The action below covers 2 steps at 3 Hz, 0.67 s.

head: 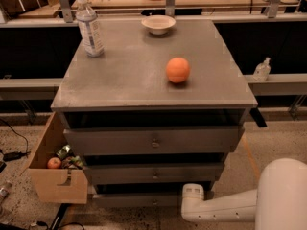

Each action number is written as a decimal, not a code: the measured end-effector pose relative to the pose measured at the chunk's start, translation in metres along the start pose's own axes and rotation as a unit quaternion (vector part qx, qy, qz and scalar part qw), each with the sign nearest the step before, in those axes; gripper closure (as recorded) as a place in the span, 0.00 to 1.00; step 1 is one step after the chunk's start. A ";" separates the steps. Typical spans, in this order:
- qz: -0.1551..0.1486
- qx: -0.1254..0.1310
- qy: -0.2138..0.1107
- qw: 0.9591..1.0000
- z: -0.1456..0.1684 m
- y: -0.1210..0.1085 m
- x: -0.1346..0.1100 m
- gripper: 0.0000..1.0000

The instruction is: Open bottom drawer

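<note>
- The bottom drawer [129, 200] is the lowest of the 3 grey fronts. It's just a thin, dim strip right above the floor, and its little knob [154, 202] is barely readable.
- The right end of that strip is covered by the white arm [225, 207], which reaches in from the lower right. The arm's rounded end [193, 195] sits right against the drawer front. Touching or not, can't tell.
- The gripper itself does show. It's that rounded arm end, against the bottom drawer front, partly open and closing.
- The middle drawer [124, 174] and top drawer [120, 141] each have 1 center knob, with dark gaps above them.
- On the cabinet top [134, 80] there's a water bottle [89, 28] back left, a bowl [158, 24] at the back and an orange ball-ish thing [178, 70] right of center.
- A cardboard box [57, 188] stands at the left side. It has something red [53, 163] plus other bits too dark to name.
</note>
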<state>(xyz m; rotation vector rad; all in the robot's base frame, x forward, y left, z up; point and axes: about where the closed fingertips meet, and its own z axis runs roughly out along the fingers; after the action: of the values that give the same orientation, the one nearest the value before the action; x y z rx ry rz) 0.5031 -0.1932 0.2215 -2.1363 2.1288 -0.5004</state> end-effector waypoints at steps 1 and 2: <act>0.001 0.032 0.027 0.999 -0.024 -0.003 0.004 0.88; -0.002 0.059 0.038 0.998 -0.035 -0.013 0.006 1.00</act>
<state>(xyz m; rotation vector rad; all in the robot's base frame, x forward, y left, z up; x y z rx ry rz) 0.5055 -0.1927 0.2588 -2.0911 2.0760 -0.6998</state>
